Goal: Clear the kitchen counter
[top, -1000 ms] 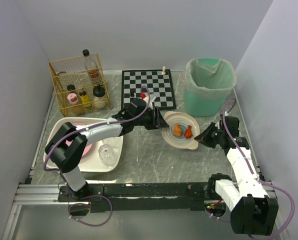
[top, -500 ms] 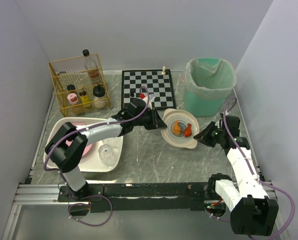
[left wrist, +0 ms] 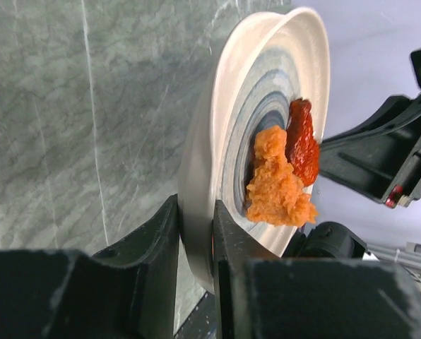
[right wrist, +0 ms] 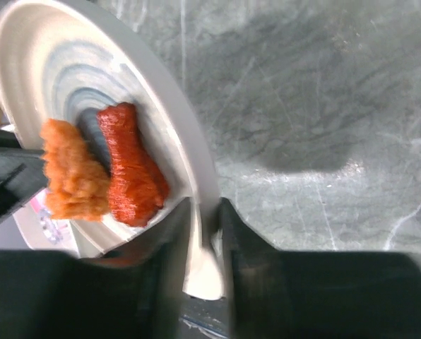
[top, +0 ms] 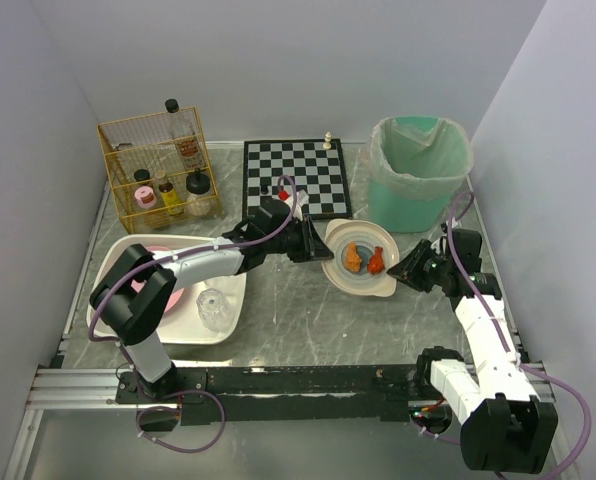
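A white plate (top: 363, 282) with blue rings carries an orange food lump (top: 353, 257) and a red piece (top: 377, 260). It is held above the grey marble kitchen counter (top: 308, 320). My left gripper (top: 318, 247) is shut on the plate's left rim; the left wrist view shows the rim (left wrist: 196, 205) pinched between the jaws. My right gripper (top: 400, 274) is opening at the plate's right rim (right wrist: 205, 233). The food also shows in the left wrist view (left wrist: 277, 187) and the right wrist view (right wrist: 129, 169).
A green bin (top: 419, 172) with a liner stands at the back right. A chessboard (top: 296, 176) lies behind the plate. A yellow wire rack (top: 161, 170) with bottles stands back left. A white tub (top: 128, 255) with a pink plate and a glass sits at the left.
The plate, held by the left gripper, has barely moved. The left gripper has shut on its rim, and the right gripper is opening.
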`<state>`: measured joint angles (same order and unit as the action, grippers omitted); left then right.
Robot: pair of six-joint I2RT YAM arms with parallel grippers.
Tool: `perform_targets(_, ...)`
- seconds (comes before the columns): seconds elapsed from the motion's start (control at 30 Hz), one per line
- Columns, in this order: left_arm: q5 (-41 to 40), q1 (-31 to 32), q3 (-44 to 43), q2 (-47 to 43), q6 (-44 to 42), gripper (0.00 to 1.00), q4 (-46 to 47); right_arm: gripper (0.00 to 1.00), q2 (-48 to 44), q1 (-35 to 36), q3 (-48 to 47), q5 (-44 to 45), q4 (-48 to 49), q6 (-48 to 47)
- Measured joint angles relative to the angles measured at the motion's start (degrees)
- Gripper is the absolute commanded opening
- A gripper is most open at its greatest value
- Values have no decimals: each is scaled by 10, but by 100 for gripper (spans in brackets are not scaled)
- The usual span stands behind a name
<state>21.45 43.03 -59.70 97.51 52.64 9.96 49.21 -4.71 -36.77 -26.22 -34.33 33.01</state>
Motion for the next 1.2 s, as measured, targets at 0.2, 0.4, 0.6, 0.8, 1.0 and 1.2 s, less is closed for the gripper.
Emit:
perform_targets(0.2,23,0,-5,0,2,1,-24,44,0,0,-13,1,5,-12)
perform_targets(0.4,50,-10,-6,0,6,1,-36,45,0,0,-14,2,12,-14)
perform_targets(0.6,88,-19,-5,-1,10,1,-37,48,0,-1,-31,15,21,-27)
perform_targets(0.8,110,-22,-5,-5,11,1,-38,49,0,-3,-35,10,35,-31)
perform_targets(1.0,124,-33,-5,-24,11,1,-37,49,2,-4,-34,-10,43,-29)
perform_targets(1.2,140,-50,1,-32,27,1,-18,50,12,-4,-33,-50,59,-30)
